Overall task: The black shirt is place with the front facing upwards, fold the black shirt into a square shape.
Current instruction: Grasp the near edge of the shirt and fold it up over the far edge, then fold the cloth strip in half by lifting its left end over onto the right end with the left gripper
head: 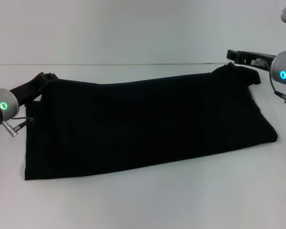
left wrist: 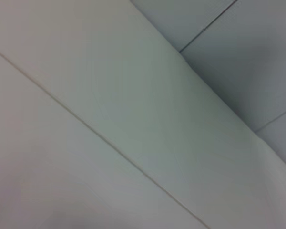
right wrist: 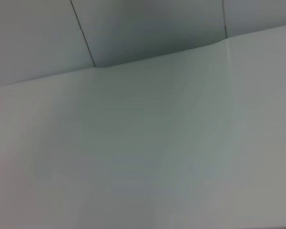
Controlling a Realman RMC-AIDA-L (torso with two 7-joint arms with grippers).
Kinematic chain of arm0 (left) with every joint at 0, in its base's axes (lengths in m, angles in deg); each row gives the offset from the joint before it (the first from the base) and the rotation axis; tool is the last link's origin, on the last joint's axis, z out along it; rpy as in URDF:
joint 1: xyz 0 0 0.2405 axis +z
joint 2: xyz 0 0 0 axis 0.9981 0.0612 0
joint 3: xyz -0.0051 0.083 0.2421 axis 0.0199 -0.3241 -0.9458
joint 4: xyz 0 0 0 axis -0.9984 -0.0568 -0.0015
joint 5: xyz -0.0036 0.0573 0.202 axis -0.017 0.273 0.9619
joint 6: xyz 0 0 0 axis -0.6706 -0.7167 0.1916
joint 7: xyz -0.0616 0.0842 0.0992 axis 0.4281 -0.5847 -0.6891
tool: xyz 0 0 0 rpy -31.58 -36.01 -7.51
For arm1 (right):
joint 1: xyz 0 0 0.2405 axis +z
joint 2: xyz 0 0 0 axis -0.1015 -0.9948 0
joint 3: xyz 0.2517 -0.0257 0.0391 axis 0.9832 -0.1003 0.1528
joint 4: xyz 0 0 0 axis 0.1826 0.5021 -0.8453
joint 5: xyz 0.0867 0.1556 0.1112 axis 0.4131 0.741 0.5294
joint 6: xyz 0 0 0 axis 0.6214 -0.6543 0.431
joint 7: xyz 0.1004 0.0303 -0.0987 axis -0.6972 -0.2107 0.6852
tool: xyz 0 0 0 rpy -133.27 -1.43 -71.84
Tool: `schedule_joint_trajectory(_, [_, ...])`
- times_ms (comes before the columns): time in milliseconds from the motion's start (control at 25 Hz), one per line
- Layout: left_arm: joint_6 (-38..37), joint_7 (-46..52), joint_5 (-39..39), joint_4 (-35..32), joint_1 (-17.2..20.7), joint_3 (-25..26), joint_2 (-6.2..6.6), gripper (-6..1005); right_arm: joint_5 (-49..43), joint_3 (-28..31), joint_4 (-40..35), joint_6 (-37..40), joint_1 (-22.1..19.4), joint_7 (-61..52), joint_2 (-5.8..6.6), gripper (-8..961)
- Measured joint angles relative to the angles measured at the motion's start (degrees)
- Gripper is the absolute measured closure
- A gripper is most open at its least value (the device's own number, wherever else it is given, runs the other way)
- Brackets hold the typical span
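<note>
The black shirt [head: 148, 124] lies across the white table [head: 148, 205] as a long band, several times bigger than the grippers. No lettering or label shows on it. Its far edge runs slightly sagging between the two grippers and lies on the table. My left gripper [head: 44, 79] is at the shirt's far left corner, slightly open. At the far right corner, my right gripper [head: 234, 61] is slightly open too. Both wrist views show only pale surfaces and seams, with no fingers and no shirt.
Bare white table surrounds the shirt, with a wide strip between the shirt and the near edge. A pale wall [head: 133, 28] rises behind the table's far edge. Each arm has a grey wrist joint with a light, green on the left and blue on the right.
</note>
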State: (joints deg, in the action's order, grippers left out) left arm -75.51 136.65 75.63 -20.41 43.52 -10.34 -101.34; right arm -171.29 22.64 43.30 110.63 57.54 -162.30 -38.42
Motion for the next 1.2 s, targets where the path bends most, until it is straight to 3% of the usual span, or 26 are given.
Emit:
schedule_joint_trajectory(200, [-4.5,0.7,-0.5,1.1,2.0,0.3,2.84,664,3.1,0.2,-2.0,7.8,-3.2,1.4,0.82,464])
schedule_joint_trajectory(360, [-10.0,0.8,-0.6,2.1,5.0,0.5,5.67,475,4.4,0.5,-4.9,19.0,-7.3,4.2,1.48,387])
schedule_joint_trajectory(440, [-16.0,2.4,-0.9,2.1,7.2,0.6,7.33,380,6.5,0.5,-6.0,26.2,-10.2,9.0,1.76,348])
schedule_joint_trajectory(600, [-28.7,8.7,-0.6,2.1,11.1,-0.6,10.59,299,9.7,0.5,-6.4,39.2,-14.9,20.4,2.27,302])
schedule_joint_trajectory(680, [-40.0,14.6,0.0,1.1,14.3,-3.2,12.60,259,10.1,0.5,-6.5,45.0,-17.0,26.6,2.30,264])
schedule_joint_trajectory(800, [-44.1,19.1,1.5,-1.0,16.2,-5.1,12.78,198,9.9,0.4,-6.4,50.3,-19.8,33.2,1.87,208])
schedule_joint_trajectory(1000, [-47.4,26.5,7.8,-5.3,19.2,-7.2,11.24,110,7.9,0.0,-5.9,57.5,-23.0,40.0,1.60,112])
schedule_joint_trajectory(1200, [-46.5,29.1,10.0,-5.2,20.2,-7.0,10.94,111,6.6,0.0,-5.8,61.0,-24.6,43.3,0.98,14])
